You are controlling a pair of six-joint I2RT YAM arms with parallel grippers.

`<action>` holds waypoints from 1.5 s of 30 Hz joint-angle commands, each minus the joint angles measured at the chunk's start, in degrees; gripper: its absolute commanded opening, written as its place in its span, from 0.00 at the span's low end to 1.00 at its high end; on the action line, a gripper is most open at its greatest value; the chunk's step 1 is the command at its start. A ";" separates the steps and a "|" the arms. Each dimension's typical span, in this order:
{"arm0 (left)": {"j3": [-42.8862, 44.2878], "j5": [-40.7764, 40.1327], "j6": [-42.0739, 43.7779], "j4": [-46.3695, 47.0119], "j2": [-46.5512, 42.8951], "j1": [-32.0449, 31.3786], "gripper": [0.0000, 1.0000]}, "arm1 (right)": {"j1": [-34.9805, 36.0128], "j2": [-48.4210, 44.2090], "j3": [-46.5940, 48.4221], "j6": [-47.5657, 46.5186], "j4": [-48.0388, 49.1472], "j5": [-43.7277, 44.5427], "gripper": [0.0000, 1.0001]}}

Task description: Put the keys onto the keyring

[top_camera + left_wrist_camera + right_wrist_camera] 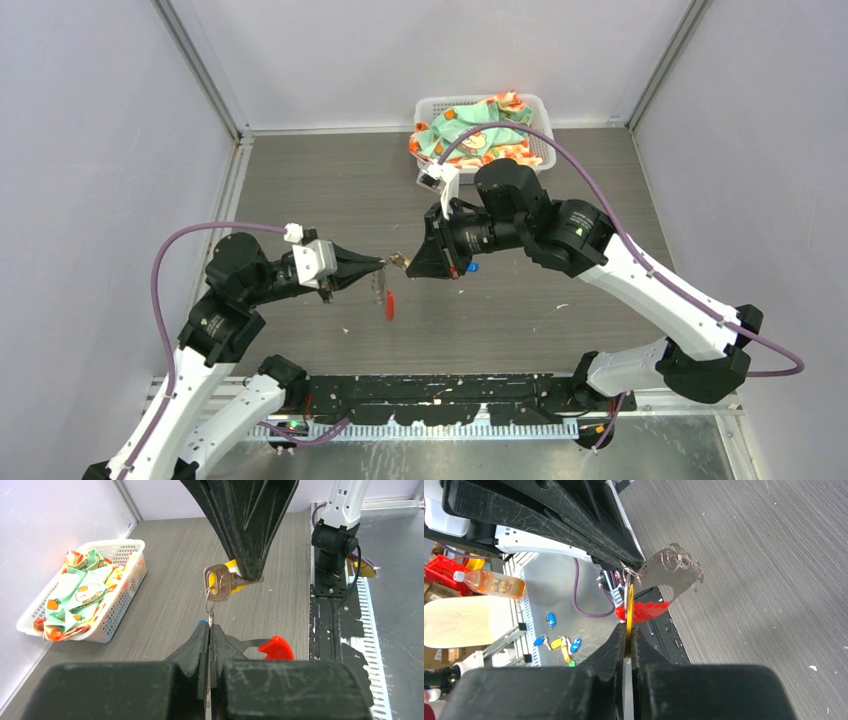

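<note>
My left gripper (pixel 378 266) (pixel 209 628) is shut on the thin metal keyring (pixel 210 607) and holds it above the table. The keyring's red tag (pixel 390 305) (pixel 274 647) hangs below it. My right gripper (pixel 405 262) (pixel 628 630) is shut on the key with the yellow tag (pixel 220 582) (pixel 629 605), tip to tip with the left gripper. The ring's wire meets the key's head by its hole; I cannot tell whether it passes through. The right wrist view shows the ring's chain-like bunch (pixel 676 560) and red tag (pixel 644 611). The key with the blue tag (pixel 472 267) lies on the table under the right gripper.
A white basket (pixel 540 105) (pixel 125 587) with a patterned cloth stands at the table's back edge. The right arm's base (pixel 334 540) sits at the near edge. Off the table, a bottle (pixel 489 582) and several tagged keys (pixel 556 642) lie below.
</note>
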 commanded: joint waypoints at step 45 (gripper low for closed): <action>15.15 7.44 -12.37 -6.52 8.29 0.28 0.00 | 1.44 -8.16 -8.94 -12.71 22.84 -2.56 0.62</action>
